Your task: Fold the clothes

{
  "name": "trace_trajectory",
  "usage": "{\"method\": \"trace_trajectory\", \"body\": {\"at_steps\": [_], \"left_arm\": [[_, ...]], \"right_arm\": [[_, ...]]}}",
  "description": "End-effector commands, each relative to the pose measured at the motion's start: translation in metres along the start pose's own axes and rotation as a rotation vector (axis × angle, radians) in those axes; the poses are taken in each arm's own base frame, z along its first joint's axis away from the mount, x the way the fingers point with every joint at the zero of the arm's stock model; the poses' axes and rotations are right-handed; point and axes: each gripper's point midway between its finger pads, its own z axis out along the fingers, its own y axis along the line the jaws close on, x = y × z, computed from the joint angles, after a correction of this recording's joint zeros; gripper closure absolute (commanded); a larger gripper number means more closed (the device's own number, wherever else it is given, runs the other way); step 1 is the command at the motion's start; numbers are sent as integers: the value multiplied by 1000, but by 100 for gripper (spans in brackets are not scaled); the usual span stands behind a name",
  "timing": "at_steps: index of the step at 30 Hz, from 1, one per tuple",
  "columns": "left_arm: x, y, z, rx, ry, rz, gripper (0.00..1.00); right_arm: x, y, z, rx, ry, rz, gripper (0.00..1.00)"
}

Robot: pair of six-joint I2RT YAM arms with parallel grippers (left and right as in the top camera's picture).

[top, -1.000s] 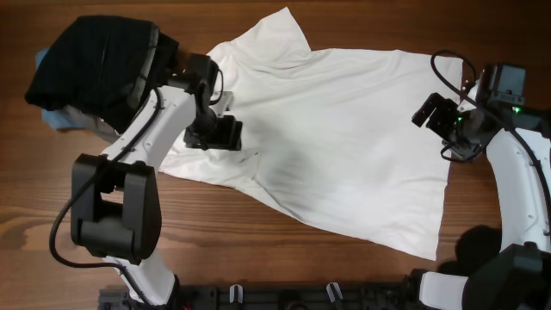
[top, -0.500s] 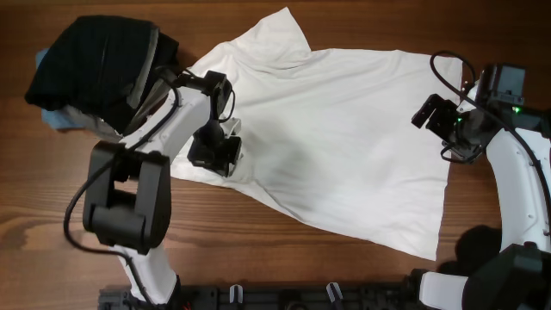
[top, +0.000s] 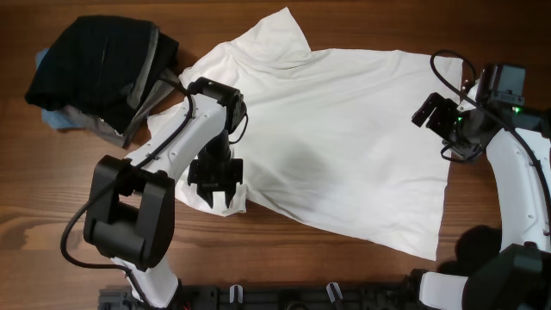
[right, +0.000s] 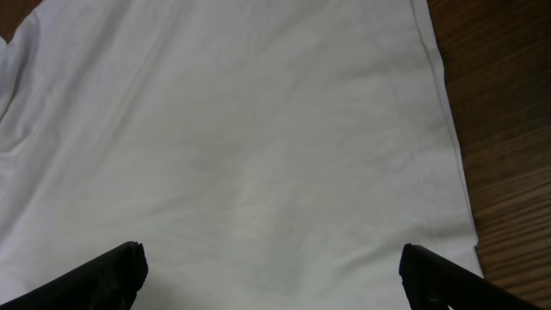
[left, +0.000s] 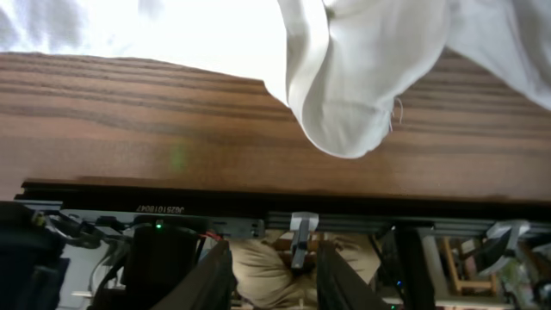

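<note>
Cloth lies across most of the table: the white shirt is spread flat with its long axis running side to side, the sleeve end toward the left arm and the straight hem toward the right arm. The left gripper hangs over the near sleeve, which is bunched into a rounded lump just at the shirt's near edge. Its fingers stand partly apart, and no cloth shows between them in the wrist view, so it reads as released. The right gripper hovers over the hem side, spread wide and empty (only flat fabric lies under it). Judging by this layout, the left arm is nearer the sleeve, and folding it would mean carrying it away from the table's near edge, onto the body.
</note>
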Motion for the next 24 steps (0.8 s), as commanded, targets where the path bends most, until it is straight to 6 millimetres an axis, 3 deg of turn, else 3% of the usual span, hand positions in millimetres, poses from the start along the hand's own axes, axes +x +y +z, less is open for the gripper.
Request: {"method": "trace_trajectory", "body": {"at_steps": [1, 3, 4, 7, 10, 12, 15, 19, 22, 23, 24], "left_arm": [[-18, 3, -3, 8, -86, -56, 75], [-46, 16, -8, -42, -204, -70, 52], [-62, 32, -13, -112, -277, -90, 41], [-95, 51, -23, -118, -394, -141, 31], [-107, 54, -13, -21, -347, -128, 39], [-109, 44, -10, 33, -332, -74, 38], [-113, 45, -2, 10, -311, -30, 40], [-104, 42, 13, 20, -221, -4, 48], [-92, 44, 20, 17, -167, -7, 70], [-87, 45, 21, 12, -145, -1, 89], [-78, 45, 22, 12, -106, 23, 96]], "right_arm": [[-1, -3, 1, 10, -4, -10, 1], [-1, -3, 1, 10, -4, -10, 1], [-1, -3, 1, 11, -3, -10, 1], [0, -3, 1, 11, 0, -9, 1], [1, -4, 1, 15, 7, -9, 1], [0, -4, 1, 13, 2, -10, 1], [1, -4, 1, 13, 4, -9, 1], [1, -4, 1, 13, 4, -14, 1], [1, -4, 1, 14, 6, -33, 1], [0, -3, 1, 12, 0, -34, 1], [0, -3, 1, 11, 0, -34, 1]]}}
